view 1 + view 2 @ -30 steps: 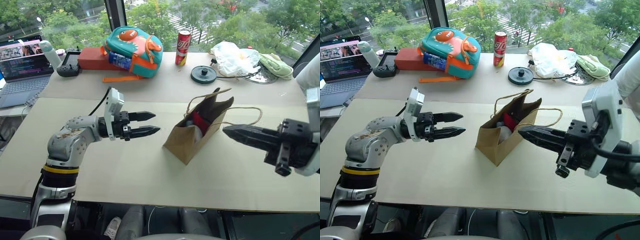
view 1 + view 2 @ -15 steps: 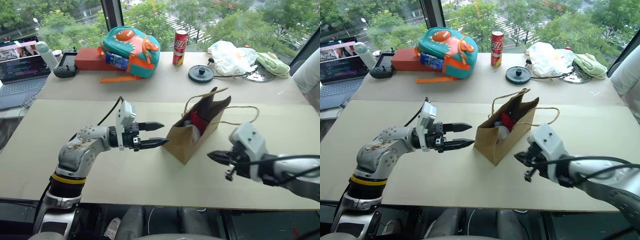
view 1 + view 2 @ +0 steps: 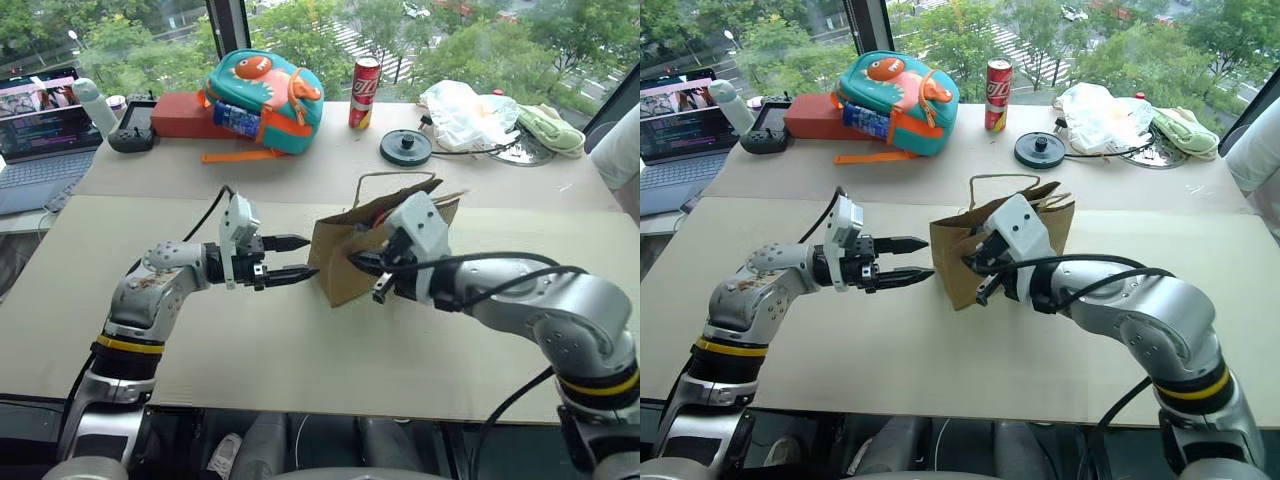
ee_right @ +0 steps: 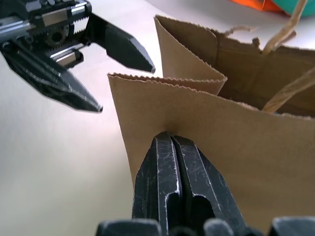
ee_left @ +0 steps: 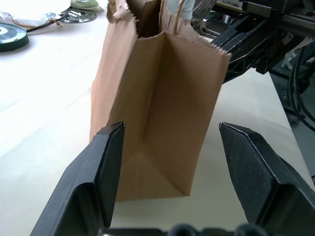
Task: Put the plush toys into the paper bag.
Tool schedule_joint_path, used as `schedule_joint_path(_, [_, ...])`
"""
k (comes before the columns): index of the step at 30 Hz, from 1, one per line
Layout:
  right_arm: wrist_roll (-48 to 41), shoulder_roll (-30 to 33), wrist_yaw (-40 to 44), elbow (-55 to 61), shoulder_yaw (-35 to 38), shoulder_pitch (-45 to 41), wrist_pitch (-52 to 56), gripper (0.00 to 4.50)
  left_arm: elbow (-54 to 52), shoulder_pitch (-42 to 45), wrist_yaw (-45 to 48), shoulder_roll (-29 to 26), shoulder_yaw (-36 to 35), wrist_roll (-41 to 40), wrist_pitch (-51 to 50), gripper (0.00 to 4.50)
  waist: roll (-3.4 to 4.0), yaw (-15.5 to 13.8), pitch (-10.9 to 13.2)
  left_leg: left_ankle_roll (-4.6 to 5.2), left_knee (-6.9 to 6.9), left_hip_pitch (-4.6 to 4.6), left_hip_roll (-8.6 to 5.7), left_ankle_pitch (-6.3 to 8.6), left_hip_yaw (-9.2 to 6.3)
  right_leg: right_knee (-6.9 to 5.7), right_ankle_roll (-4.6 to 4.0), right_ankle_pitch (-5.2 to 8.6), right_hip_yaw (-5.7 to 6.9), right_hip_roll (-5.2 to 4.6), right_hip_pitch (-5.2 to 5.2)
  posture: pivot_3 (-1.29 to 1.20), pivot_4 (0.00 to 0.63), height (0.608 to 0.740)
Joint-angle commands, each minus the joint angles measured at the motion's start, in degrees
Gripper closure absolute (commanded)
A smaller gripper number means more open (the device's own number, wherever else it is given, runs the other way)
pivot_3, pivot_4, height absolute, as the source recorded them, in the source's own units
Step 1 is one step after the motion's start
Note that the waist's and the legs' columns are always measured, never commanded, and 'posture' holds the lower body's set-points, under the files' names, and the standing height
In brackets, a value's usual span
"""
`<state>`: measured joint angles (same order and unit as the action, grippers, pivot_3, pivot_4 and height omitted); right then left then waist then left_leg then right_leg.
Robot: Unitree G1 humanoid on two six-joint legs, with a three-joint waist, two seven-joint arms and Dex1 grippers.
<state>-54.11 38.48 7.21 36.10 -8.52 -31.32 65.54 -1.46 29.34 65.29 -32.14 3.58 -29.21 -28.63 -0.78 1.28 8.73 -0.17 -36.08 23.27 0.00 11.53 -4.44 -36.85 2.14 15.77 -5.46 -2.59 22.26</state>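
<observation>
Bag position decides the move: the paper bag (image 3: 345,255) stands upright on the table (image 3: 300,350), between both grippers. The right gripper (image 3: 356,262), closed and empty, touches its near wall. The left gripper (image 3: 300,258), open and empty, points at its narrow side.

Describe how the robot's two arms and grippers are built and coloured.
Both arms have rounded silver-grey metal shells with a yellow and black band near the elbow. A white camera block sits on each wrist, with a black cable running along the arm. The left gripper and right gripper each have two black, pointed fingers with toothed racks at the base.
</observation>
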Motion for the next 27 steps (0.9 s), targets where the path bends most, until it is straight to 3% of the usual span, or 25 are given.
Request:
schedule_joint_path(1, [2.5, -1.7, 0.2, -0.3, 0.2, -1.8, 0.4, 4.45, 3.6, 3.2, 2.5, -1.3, -0.5, 1.4, 3.3, 1.23, 0.00, 0.0, 0.0, 0.00, 0.00, 0.00, 0.00, 0.00, 0.00, 0.00, 0.00, 0.00, 0.00, 0.00, 0.00, 0.00, 0.150, 0.740])
schedule_joint_path(8, [6.1, -4.7, 1.0, -1.4, 0.6, -2.4, 1.1, 4.45, 10.8, 8.3, 6.1, -3.1, -1.1, 3.0, 6.0, 1.23, 0.00, 0.4, 0.0, 0.00, 0.01, -0.01, 0.01, 0.00, 0.00, -0.10, 0.00, 0.00, 0.03, 0.02, 0.05, 0.00, 0.150, 0.740])
schedule_joint_path(15, [5.4, -1.7, 3.3, 1.5, 5.8, 0.8, 2.5, 4.45, 7.2, 6.6, 6.4, -2.0, -0.6, 0.8, 3.0, 1.23, 0.00, 0.8, 0.0, 0.00, 0.02, 0.02, -0.01, 0.00, -0.04, -0.12, 0.00, 0.00, 0.04, -0.01, 0.06, 0.00, 0.150, 0.740])
schedule_joint_path(16, [5.0, -0.7, 3.8, 2.2, 7.1, 1.8, 2.9, 4.50, 6.2, 6.0, 5.9, -1.5, -0.3, 0.5, 2.3, 0.72, 0.00, 0.8, 0.0, 0.00, 0.02, 0.01, 0.00, 0.00, -0.04, -0.13, 0.00, 0.00, 0.03, 0.00, 0.05, 0.00, 0.150, 0.740])
schedule_joint_path(18, [3.9, 0.6, 4.3, 3.9, 9.2, 3.4, 3.9, 4.50, 5.0, 5.6, 4.5, -0.6, -0.5, 0.4, 1.7, 0.13, 0.00, 0.8, 0.0, 0.00, 0.02, 0.01, -0.01, 0.00, -0.04, -0.13, 0.00, 0.00, 0.03, -0.02, 0.05, 0.00, 0.150, 0.740])
schedule_joint_path(27, [-8.0, 7.1, 9.9, 13.0, 23.0, 13.5, 4.3, 4.50, 3.2, 5.3, 0.7, 1.0, -1.0, 1.4, 1.3, 0.04, 0.00, 1.1, 0.0, 0.01, 0.02, 0.00, 0.00, 0.00, -0.04, -0.13, 0.01, 0.00, 0.02, 0.00, 0.02, 0.00, 0.150, 0.740])
